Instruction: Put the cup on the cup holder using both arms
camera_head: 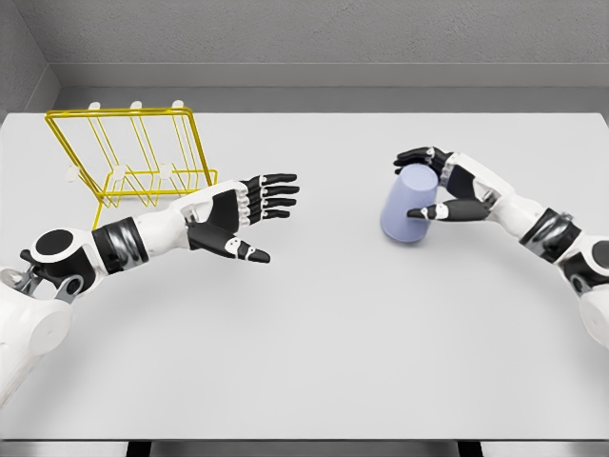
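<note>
Your right hand (pixel 440 186) was wrapped around the lavender cup (pixel 411 206) at the table's (pixel 314 324) right side, thumb in front and fingers behind. The cup stood tilted, its long axis leaning top-right, narrower end up. Your left hand (pixel 243 214), spread and holding nothing, waited well apart to the cup's left, nearer the yellow cup holder (pixel 133 157).

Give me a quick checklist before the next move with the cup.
1. Right robot hand wrapped around the cup: ok, fingers over the top, thumb across the front.
2. Cup lifted off the table: cannot tell; it tilts.
3. Left robot hand open to receive: ok, fingers spread, holding nothing.
4. The two hands close enough for a handover: not ok, a wide gap remains.
5. Yellow rack unoccupied: ok, no cup on it.
6. Rack unblocked: ok, left forearm passes in front, not touching.
</note>
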